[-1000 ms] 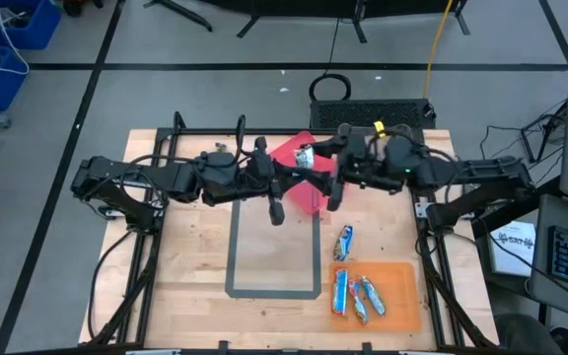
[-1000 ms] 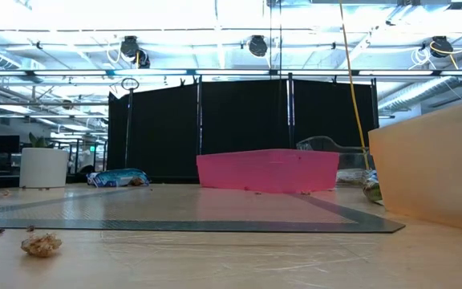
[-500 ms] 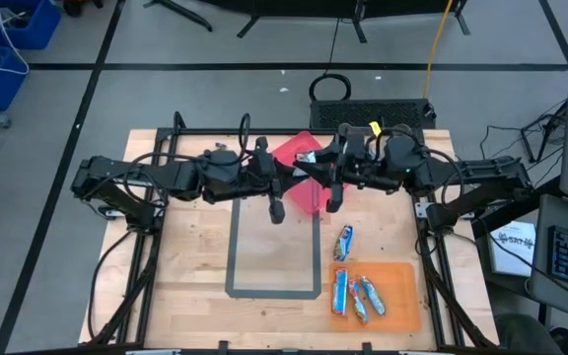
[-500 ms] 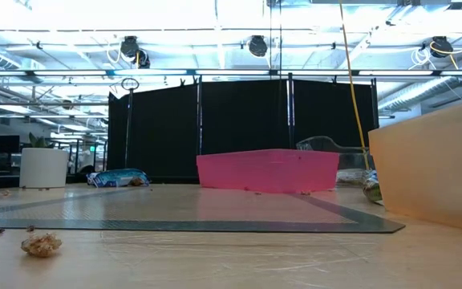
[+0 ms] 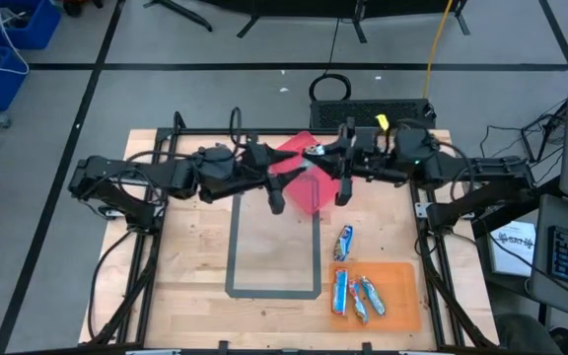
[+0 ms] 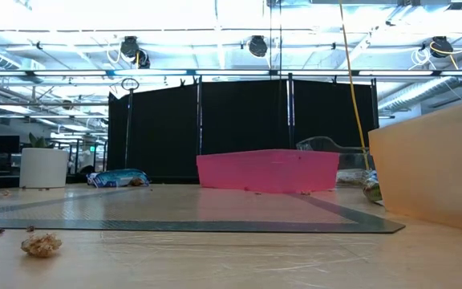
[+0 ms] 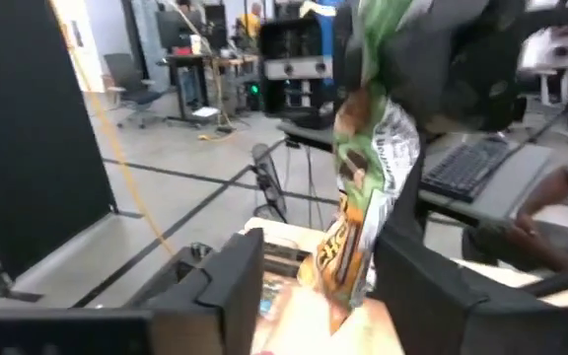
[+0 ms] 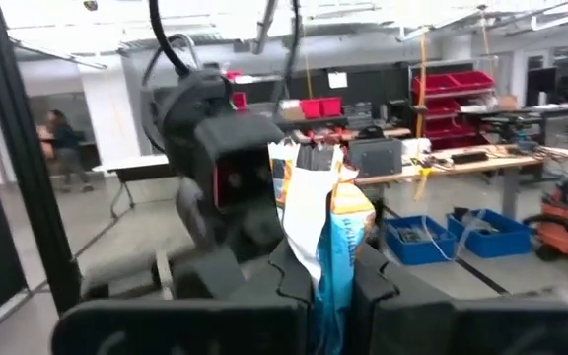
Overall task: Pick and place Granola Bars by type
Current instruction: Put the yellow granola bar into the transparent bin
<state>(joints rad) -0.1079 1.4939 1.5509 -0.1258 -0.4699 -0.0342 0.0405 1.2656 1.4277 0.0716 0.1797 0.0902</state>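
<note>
handoff in mid-air over the pink tray (image 5: 304,187): the granola bar (image 5: 311,153) hangs above the tray's back edge, between the two end effectors. right end effector (image 5: 319,155) is pressed together, pinching the bar's end; the right wrist view shows the wrapper (image 8: 309,232) standing up between its fingers. left end effector (image 5: 286,163) sits just beside it, fingers (image 7: 235,286) spread either side of the bar (image 7: 363,197), not gripping. bar's long axis is roughly vertical. right arm owns it, so i judge the next move is its placement. other bars lie in the orange tray (image 5: 402,311), well apart toward the desk's (image 5: 185,276) front.
</note>
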